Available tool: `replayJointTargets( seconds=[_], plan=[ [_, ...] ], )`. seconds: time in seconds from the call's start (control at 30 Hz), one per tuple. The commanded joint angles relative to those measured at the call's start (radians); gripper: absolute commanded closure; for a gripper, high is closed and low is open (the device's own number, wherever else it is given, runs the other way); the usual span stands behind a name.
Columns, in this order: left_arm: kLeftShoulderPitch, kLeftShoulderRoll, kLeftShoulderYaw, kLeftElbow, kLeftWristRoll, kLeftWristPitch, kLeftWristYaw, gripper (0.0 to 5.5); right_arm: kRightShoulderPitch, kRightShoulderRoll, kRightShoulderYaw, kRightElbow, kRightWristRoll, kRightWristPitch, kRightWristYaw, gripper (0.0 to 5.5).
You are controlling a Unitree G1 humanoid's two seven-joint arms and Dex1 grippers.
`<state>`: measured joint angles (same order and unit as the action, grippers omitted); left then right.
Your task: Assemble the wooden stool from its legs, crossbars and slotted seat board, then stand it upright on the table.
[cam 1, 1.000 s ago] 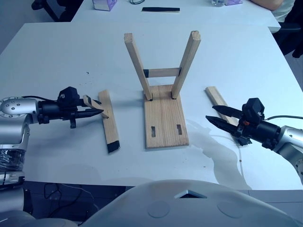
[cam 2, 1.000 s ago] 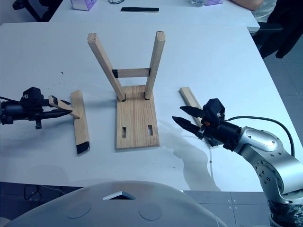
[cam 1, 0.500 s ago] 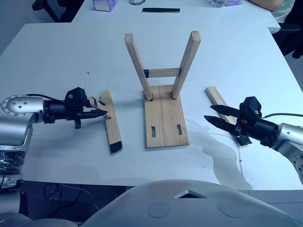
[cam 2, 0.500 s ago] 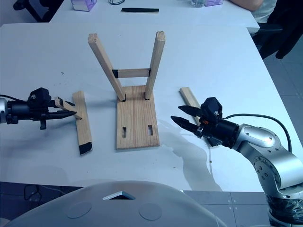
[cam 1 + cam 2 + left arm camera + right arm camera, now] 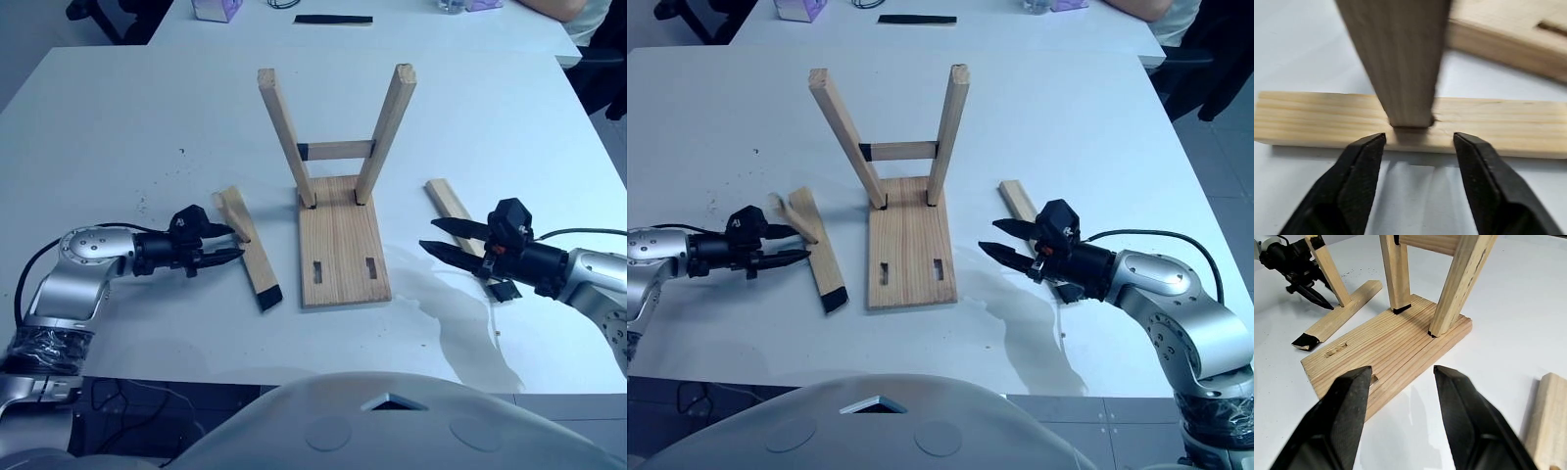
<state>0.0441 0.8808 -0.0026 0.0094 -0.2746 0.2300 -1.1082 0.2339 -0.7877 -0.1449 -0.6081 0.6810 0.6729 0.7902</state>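
The seat board (image 5: 343, 245) lies flat in the middle of the table (image 5: 118, 117) with its slots facing up, so legs can be pushed down into it. Two legs (image 5: 384, 132) joined by a crossbar (image 5: 338, 150) already stand in the far pair, while the near slots (image 5: 370, 264) wait empty. To the left lies a loose leg (image 5: 257, 269) with a short crossbar (image 5: 1396, 58) sticking up from it. The left claw (image 5: 235, 242) is spread open around that crossbar's base, gripping nothing, apparently lined up to take hold. The right claw (image 5: 428, 234) hangs wide open and empty beside the second loose leg (image 5: 446, 201), pointing at the board.
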Motion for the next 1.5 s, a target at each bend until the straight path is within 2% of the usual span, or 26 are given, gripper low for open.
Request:
replayJointTargets(
  seconds=[0.03,0.3,0.43,0.53,0.67,0.83,1.03,1.33,1.5],
  plan=[
    [0.067,-0.016,0.018,0.044,0.019,-0.029,0.023,2.59,-0.014,-0.015,0.002,0.012,-0.016,-0.010,0.016,3.17],
    [0.073,-0.020,0.239,-0.144,-0.276,0.114,-0.003,2.59,-0.018,-0.021,-0.014,0.023,-0.028,-0.015,0.037,3.17],
    [0.002,-0.017,0.350,-0.224,-0.433,0.226,0.039,2.59,-0.004,-0.017,-0.026,0.015,-0.030,-0.016,0.032,3.17],
    [-0.071,-0.026,0.383,-0.254,-0.521,0.310,0.099,2.59,-0.003,-0.012,-0.023,0.013,-0.034,-0.018,0.030,3.17],
    [-0.165,-0.058,0.400,-0.287,-0.634,0.415,0.207,2.59,-0.013,-0.012,-0.016,0.018,-0.038,-0.018,0.033,3.17],
    [-0.166,-0.104,0.411,-0.340,-0.713,0.465,0.283,3.39,-0.025,-0.016,-0.007,0.024,-0.043,-0.021,0.044,3.17],
    [-0.183,-0.124,0.393,-0.354,-0.701,0.471,0.334,3.39,-0.031,-0.017,-0.001,0.028,-0.048,-0.022,0.049,3.17],
    [-0.327,-0.127,0.364,-0.333,-0.699,0.494,0.405,3.39,-0.048,-0.012,0.008,0.032,-0.053,-0.021,0.048,3.17],
    [-0.318,-0.118,0.330,-0.332,-0.667,0.490,0.381,2.58,-0.048,-0.007,0.012,0.028,-0.056,-0.021,0.043,3.17]
  ],
)
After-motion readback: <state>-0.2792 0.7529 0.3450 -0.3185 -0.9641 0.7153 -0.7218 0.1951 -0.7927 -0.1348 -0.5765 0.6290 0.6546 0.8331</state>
